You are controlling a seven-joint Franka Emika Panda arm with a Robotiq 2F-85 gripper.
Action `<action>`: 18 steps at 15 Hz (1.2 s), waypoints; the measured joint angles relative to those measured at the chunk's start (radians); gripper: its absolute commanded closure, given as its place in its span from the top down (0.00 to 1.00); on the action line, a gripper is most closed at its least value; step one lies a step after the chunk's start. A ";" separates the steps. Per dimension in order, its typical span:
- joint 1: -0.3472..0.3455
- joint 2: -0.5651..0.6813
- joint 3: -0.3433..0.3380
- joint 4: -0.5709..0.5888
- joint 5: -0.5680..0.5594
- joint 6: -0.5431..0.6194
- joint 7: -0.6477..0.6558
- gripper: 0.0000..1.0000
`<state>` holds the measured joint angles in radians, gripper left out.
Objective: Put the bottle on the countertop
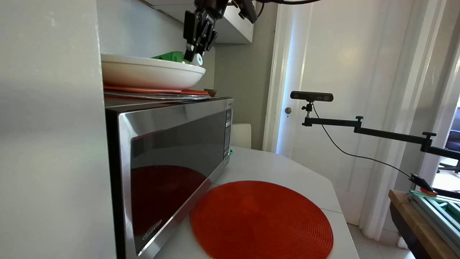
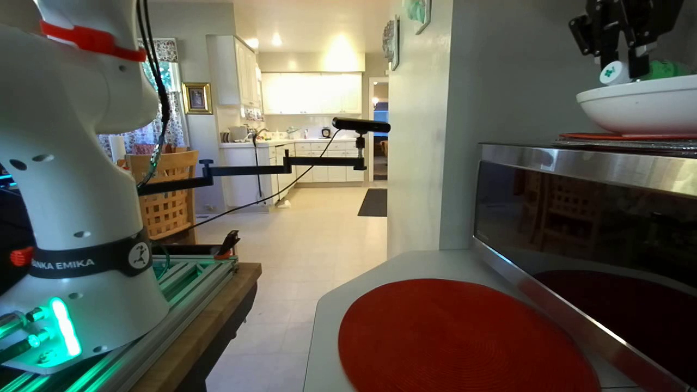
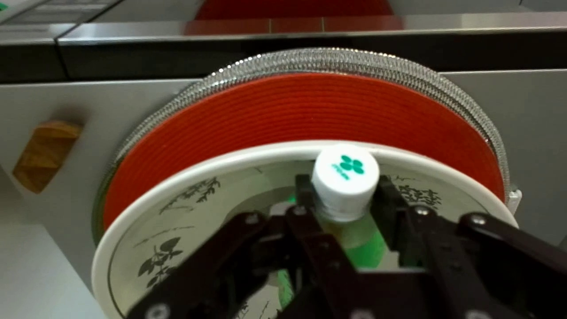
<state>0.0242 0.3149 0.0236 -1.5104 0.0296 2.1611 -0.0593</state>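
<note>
The bottle with a white cap and green label lies tilted in a white bowl, its cap by the rim. It shows in both exterior views, as green body and as cap. My gripper points down, with one finger on each side of the neck just below the cap. Both fingers appear to touch it. The gripper also shows in both exterior views. The fingers hide part of the bottle. The countertop lies below, in front of the microwave; it also shows here.
The bowl stands on red and silver mats atop the microwave. Another green item in the bowl is mostly hidden. A wooden piece lies beside the mats. A red round mat covers much countertop. A cabinet hangs above.
</note>
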 measured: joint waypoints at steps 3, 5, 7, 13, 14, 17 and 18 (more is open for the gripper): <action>0.000 0.002 0.000 0.005 0.000 -0.005 0.000 0.12; 0.000 0.001 0.000 0.007 0.000 -0.012 0.008 0.12; -0.001 -0.004 -0.001 0.016 0.000 -0.029 0.020 0.12; -0.021 -0.150 -0.006 -0.005 0.008 -0.143 0.013 0.12; -0.027 -0.183 -0.007 -0.017 0.010 -0.157 0.008 0.12; -0.036 -0.265 -0.017 -0.070 0.012 -0.142 0.002 0.12; -0.037 -0.285 -0.020 -0.090 0.012 -0.124 0.002 0.12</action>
<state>-0.0128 0.0304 0.0038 -1.6008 0.0415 2.0371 -0.0574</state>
